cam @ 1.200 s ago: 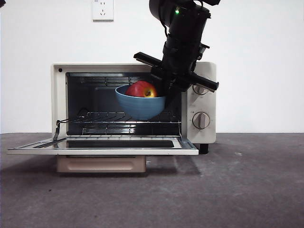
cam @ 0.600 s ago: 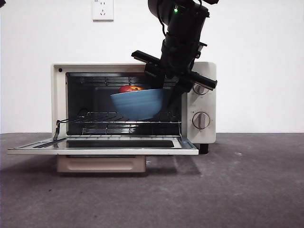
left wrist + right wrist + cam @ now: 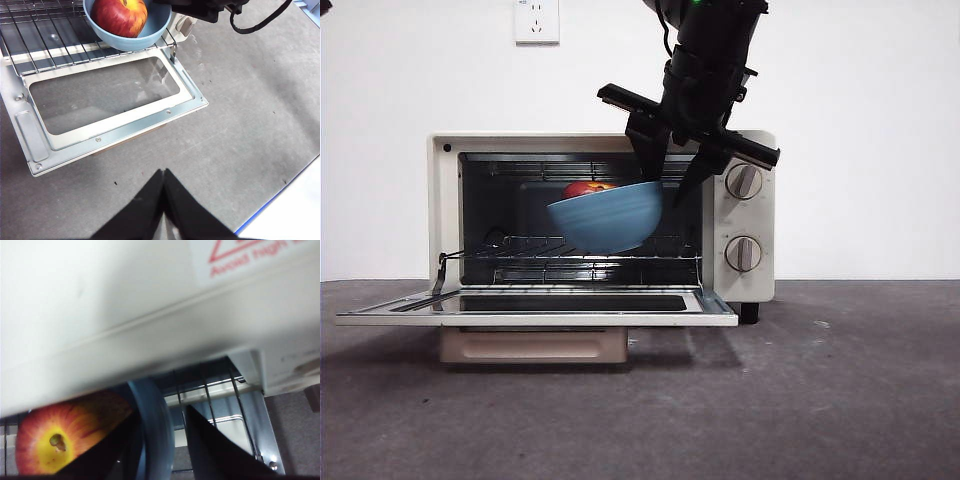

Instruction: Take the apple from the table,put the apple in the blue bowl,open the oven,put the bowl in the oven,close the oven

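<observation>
Front view: right hand (image 3: 665,180) is open around the blue bowl (image 3: 607,215) rim at 3 o'clock, apple (image 3: 588,188) inside, above the oven (image 3: 745,280) rack (image 3: 570,252). Next: withdraw the right hand. Left hand (image 3: 163,187) waits, clenched.

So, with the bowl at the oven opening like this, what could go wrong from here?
1. The right gripper is open around the rim of the bowl, and the bowl is tilted, so it could slip or tip further.
2. The apple lies loose in the tilted bowl; it might roll out onto the rack or the open door.
3. The right gripper sits close under the oven top edge, so it may bump the frame.
</observation>
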Motion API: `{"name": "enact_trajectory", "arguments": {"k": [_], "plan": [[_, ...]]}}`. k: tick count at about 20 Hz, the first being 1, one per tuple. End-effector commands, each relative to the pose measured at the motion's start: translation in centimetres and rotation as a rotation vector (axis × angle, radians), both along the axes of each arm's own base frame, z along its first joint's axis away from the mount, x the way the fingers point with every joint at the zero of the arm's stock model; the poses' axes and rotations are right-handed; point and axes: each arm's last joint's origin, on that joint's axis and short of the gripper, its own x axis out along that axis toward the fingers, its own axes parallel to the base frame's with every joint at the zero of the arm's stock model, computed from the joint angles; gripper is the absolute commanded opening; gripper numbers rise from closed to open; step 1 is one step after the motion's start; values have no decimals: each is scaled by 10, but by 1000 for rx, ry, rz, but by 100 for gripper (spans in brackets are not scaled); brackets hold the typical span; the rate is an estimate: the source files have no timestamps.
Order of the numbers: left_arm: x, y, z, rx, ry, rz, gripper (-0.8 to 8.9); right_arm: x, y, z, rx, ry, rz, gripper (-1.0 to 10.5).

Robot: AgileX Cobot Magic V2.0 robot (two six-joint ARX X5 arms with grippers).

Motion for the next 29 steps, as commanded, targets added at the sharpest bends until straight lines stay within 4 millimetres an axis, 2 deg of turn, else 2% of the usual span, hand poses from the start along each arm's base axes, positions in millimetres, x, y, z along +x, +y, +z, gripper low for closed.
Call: {"name": "enact_trajectory", "arguments": {"k": [1,8,12,16,17,21,25,29], "plan": [[1,-1,2,2,-16,-13,7,0,5,8,-17,-39,39,136],[2,-1,2,4,-13,-15,7,-9,-1,29,-22,-89,75,160],[6,-2,1,13,-23,-15,7,-24,-7,58,-48,-182,166,161],[26,1,-10,7,-32,82,6,-59,-26,101,-163,-297,338,161],[34,4,-19,1,-10,122,6,-74,-33,113,-212,-323,390,161],[63,19,-54,-64,84,211,6,-120,-62,141,-330,-349,515,161],[95,33,-78,-75,160,289,6,-158,-86,152,-392,-330,597,161],[124,41,-105,-68,228,325,6,-185,-105,152,-392,-355,625,161]]}}
